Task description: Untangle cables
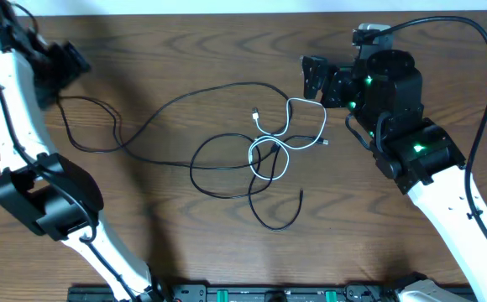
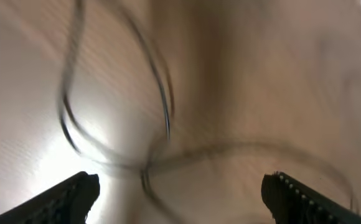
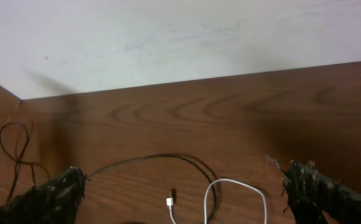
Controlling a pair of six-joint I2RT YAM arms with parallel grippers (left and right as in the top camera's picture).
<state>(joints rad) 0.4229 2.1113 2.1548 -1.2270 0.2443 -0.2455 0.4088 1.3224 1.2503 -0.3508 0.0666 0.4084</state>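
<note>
The cables lie tangled mid-table. A short white cable [image 1: 255, 115] loops through one long black cable; it [image 1: 201, 91] sweeps left to a loop near my left arm and coils toward the front. My left gripper [image 1: 74, 60] is open at the far left. In its blurred wrist view, my left gripper [image 2: 180, 193] holds nothing, and a black cable [image 2: 165, 99] loops on the table below. My right gripper [image 1: 312, 80] is open just right of the tangle. In its wrist view, my right gripper [image 3: 183, 193] hovers over the white cable [image 3: 236, 182] and a black cable [image 3: 162, 157].
Thick black robot cable [image 1: 479, 50] arcs over the right arm. A black rail [image 1: 252, 294] runs along the front table edge. A pale wall [image 3: 180, 37] rises behind the table's far edge.
</note>
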